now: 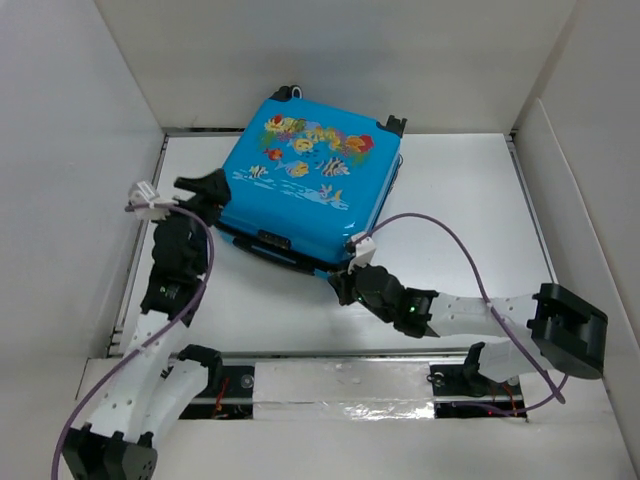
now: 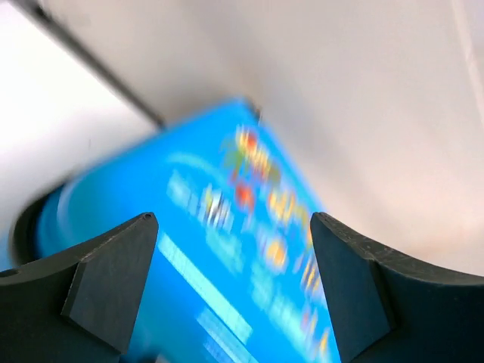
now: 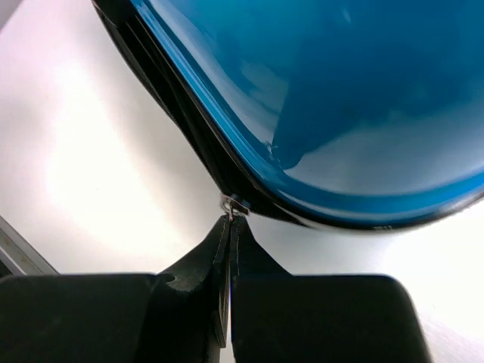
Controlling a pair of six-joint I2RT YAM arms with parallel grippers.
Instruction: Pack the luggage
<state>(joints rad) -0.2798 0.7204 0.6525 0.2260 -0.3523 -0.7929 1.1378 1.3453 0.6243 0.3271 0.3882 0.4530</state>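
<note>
Luggage (image 1: 310,175) lay closed on table (image 1: 470,230), L gripper (image 1: 205,190) open by its left corner, R gripper (image 3: 229,219) pinched shut on zip pull (image 3: 231,206); best was dragging slow along seam, L bracing shell.

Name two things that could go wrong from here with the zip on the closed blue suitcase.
The right gripper pinches only the tip of the small zip pull, so it may slip free when dragged. The left gripper stands open at the corner of the luggage, gripping nothing, so tugging the zip could slide the case along the table.
</note>
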